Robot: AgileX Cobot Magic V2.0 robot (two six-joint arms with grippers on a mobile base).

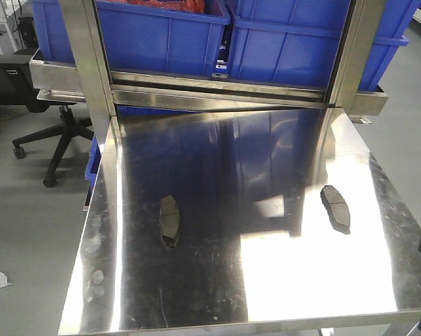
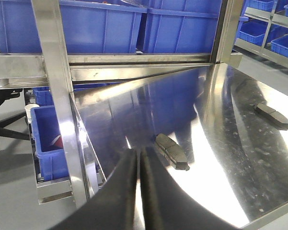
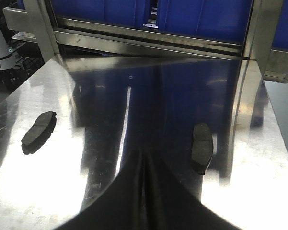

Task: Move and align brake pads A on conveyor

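Left pad (image 1: 169, 220) and right pad (image 1: 335, 207) lie well apart on table (image 1: 231, 287); left claw (image 2: 138, 152) and right claw (image 3: 144, 157) both clenched, empty.

Left gripper (image 2: 138, 152): two matt black fingers (image 2: 119, 194), smooth and curved, wide at the base, narrowing to slim tips.
Left seam: thin pale slit between them, the tips meeting.
Right gripper (image 3: 144, 155): black fingers (image 3: 124, 203) of like flared shape, blurred; dark seam barely shows.

No writing is showing clearly enough to read in any view. A small white tag (image 3: 149, 24) is sitting between the blue crates (image 1: 161, 35) behind the worktop (image 1: 231, 266), but its print is blurring beyond legibility.
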